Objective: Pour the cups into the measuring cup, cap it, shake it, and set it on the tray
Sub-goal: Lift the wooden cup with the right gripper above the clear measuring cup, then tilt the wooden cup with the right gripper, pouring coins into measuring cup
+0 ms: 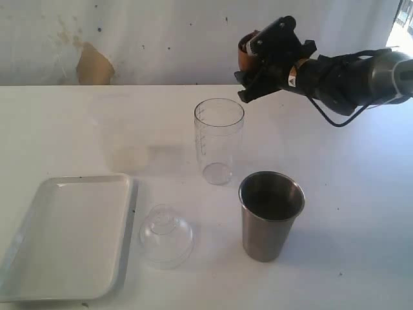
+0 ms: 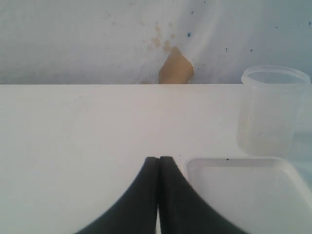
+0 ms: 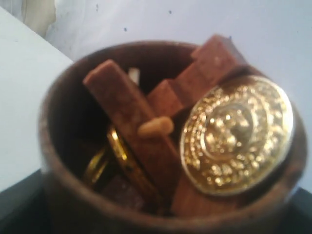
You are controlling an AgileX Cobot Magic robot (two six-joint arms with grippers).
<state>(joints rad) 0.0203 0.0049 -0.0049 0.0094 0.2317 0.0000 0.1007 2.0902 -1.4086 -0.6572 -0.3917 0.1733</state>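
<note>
Jaws of the right gripper [image 1: 255, 61] are clamped around the short, rounded brown wooden cup [image 1: 244, 53], which it holds in the air, about upright, behind and a little to the right of the tall clear plastic measuring cup [image 1: 218, 139]. The right wrist view looks into the wooden cup's mouth. An embossed gold coin [image 3: 236, 141] leans against the wall, with brown wooden sticks [image 3: 129, 126] and at least one more gold piece beneath. Nothing has visibly left the cup, so the first pour looks not yet made.

The measuring cup stands upright near the middle of the white table [image 1: 355, 194], and its base shows clear, so it appears empty. Just in front of it to the right, the tapered stainless steel tumbler [image 1: 271, 223] stands upright. Its inside is too dark to tell what it holds. The clear dome-shaped lid [image 1: 166, 236] lies on the table between the tumbler and the white rectangular shallow tray [image 1: 64, 239], which has nothing on it.

The left gripper [image 2: 158, 195] has its fingers pressed together with nothing between them, well above the table.

By this reading almost all of the task remains: both pours, capping with the dome, the shake, and setting the measuring cup on the tray.
</note>
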